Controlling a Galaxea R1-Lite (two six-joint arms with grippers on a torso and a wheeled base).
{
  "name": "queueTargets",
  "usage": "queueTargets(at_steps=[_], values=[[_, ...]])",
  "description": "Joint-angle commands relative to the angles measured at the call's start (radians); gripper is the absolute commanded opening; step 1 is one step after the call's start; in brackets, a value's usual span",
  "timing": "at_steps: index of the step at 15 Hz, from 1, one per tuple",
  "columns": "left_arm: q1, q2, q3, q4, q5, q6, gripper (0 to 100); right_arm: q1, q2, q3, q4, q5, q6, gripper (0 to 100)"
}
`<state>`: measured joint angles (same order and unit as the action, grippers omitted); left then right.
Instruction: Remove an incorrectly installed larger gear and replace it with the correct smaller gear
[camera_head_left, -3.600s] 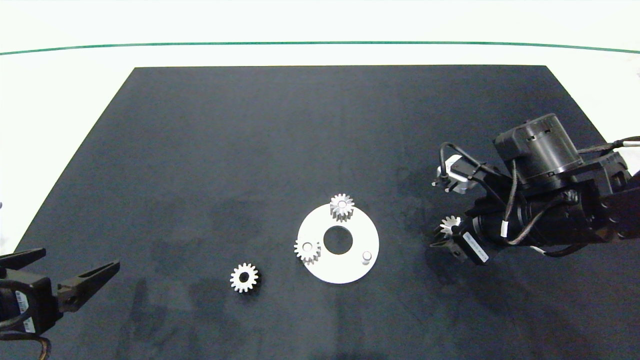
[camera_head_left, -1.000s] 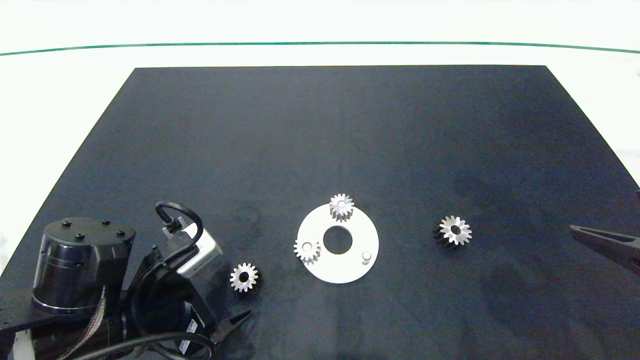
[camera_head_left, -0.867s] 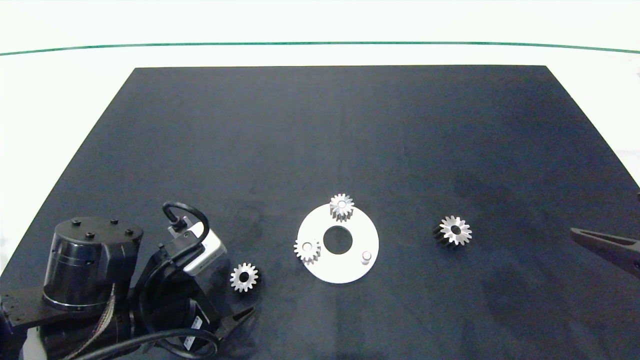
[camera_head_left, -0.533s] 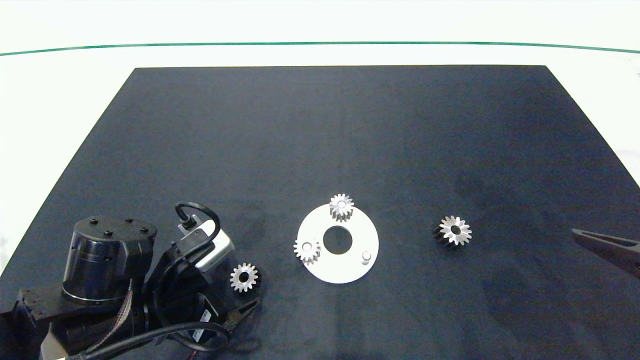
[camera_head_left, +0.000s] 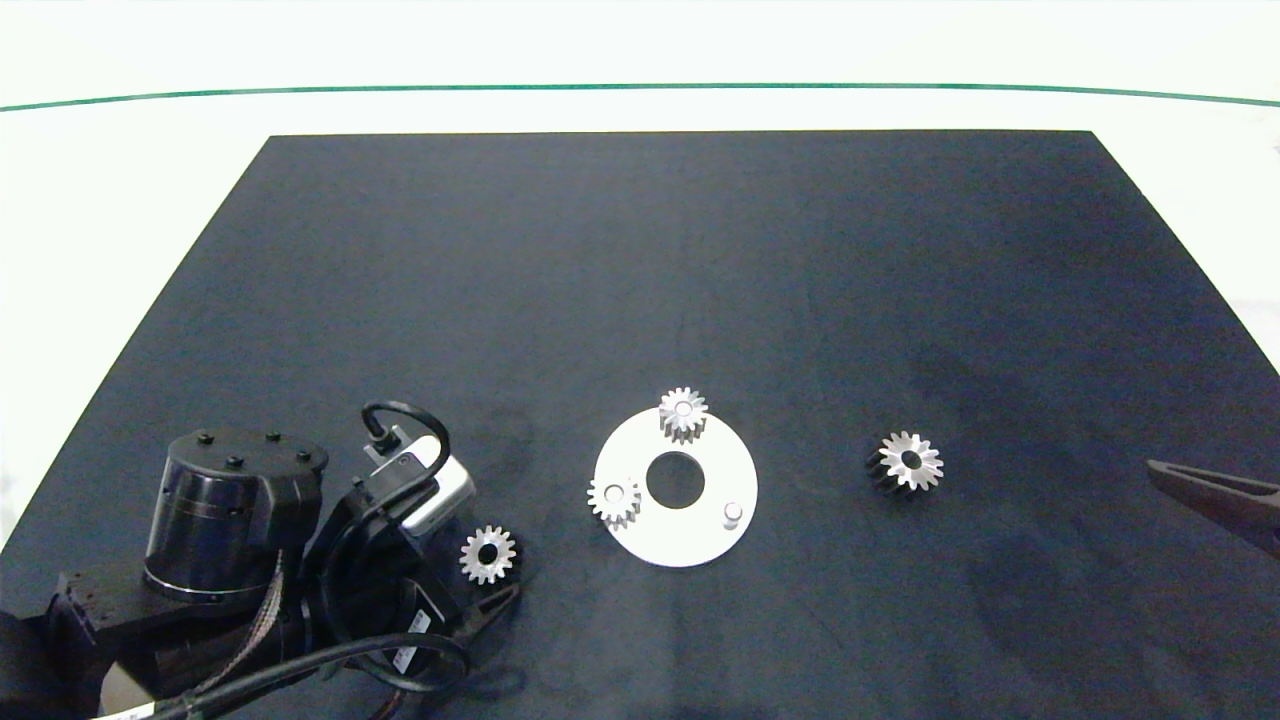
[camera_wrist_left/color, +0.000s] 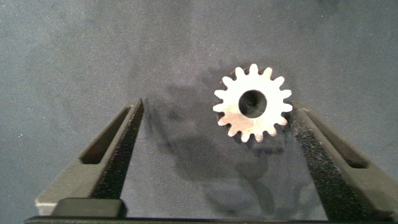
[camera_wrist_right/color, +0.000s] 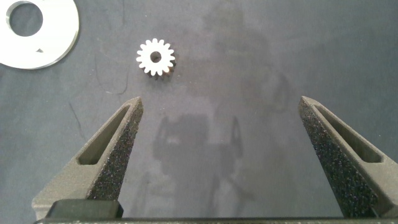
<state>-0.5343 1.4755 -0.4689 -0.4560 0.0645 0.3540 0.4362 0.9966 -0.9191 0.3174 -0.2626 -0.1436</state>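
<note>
The smaller gear (camera_head_left: 488, 555) lies flat on the black mat, left of the white disc plate (camera_head_left: 700, 545). My left gripper (camera_wrist_left/color: 217, 107) is open and low over the mat. The smaller gear (camera_wrist_left/color: 252, 103) lies between its fingers, close against one finger (camera_wrist_left/color: 323, 155). The larger gear (camera_head_left: 906, 462), with sharp teeth, lies loose on the mat right of the plate. My right gripper (camera_wrist_right/color: 221, 99) is open and empty at the mat's right edge. The larger gear (camera_wrist_right/color: 155, 57) sits ahead of it, clear of its fingers. Two gears (camera_head_left: 684, 414) (camera_head_left: 613, 500) sit on the plate's pegs, and a third peg (camera_head_left: 733, 513) is bare.
The left arm's bulk (camera_head_left: 240, 540) fills the mat's near left corner. One right finger (camera_head_left: 1210, 492) pokes in from the right edge. The plate has a round centre hole (camera_head_left: 675, 480). White table surrounds the mat (camera_head_left: 640, 260).
The right gripper has left the larger gear on the mat and pulled back to the right edge. The left arm came in and slid right until its fingers straddle the smaller gear.
</note>
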Motion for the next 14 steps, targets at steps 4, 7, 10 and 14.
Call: queueTargets(at_steps=[4,7,10,14], values=[[-0.024,0.015,-0.002,-0.006,0.018,0.000,81,-0.004,-0.004,0.000,0.002,-0.001,0.001,100],[-0.035,0.028,0.003,-0.032,0.021,0.000,75,-0.004,-0.009,0.008,0.002,-0.001,0.001,100],[-0.035,0.029,0.003,-0.032,0.031,-0.001,69,-0.004,-0.016,0.017,0.002,-0.001,0.001,100],[-0.035,0.031,0.004,-0.032,0.031,-0.001,60,-0.004,-0.016,0.017,0.002,0.000,0.001,100]])
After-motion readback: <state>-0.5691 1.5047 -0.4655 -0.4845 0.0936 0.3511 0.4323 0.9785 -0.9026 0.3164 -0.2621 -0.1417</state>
